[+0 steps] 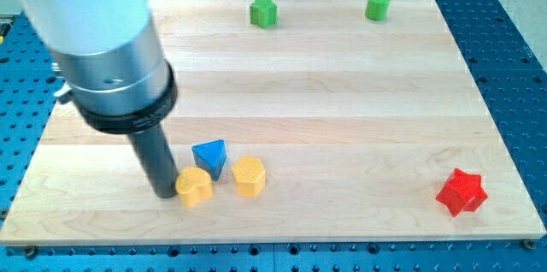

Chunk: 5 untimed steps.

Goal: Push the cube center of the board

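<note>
Wooden board (325, 75): pale planks, filling most of the view, resting on a blue perforated table (513, 41).

My arm (102, 41): large white and grey cylinder entering from the far left, ending in a dark rod (154, 156) that stands upright.

My tip (164, 193): down on the board at the near left, touching the left side of the yellow heart-shaped block. It is a bare rod with nothing to clench or release; it grips nothing.

Red star block (461, 192): near right corner, well apart from all others.

Yellow heart-shaped block (194, 186): near left, just right of my tip.

Yellow block (249, 176): roughly hexagonal, just right of the heart block, a small gap between them.

Blue block (210, 156): wedge or triangle shape, just behind and between the two yellow pieces. I cannot tell which piece is the cube; none shows a plain cube outline.

Green star block (263, 12): far edge, left of centre.

Green cylinder block (378, 5): far edge, right of the star.
</note>
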### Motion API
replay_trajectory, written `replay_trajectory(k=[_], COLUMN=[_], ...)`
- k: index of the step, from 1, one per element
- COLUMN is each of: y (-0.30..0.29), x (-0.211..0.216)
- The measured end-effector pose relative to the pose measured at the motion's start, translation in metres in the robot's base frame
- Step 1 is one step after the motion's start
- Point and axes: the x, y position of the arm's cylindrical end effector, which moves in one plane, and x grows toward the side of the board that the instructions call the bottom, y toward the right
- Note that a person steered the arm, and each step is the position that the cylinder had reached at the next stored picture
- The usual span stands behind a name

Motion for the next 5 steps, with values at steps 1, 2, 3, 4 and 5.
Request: replay_trajectory(k=[1,2,3,4,5], y=[-0.070,-0.053,-0.042,-0.075,-0.183], x=[-0.026,-0.139,-0.249,-0.278,-0.284])
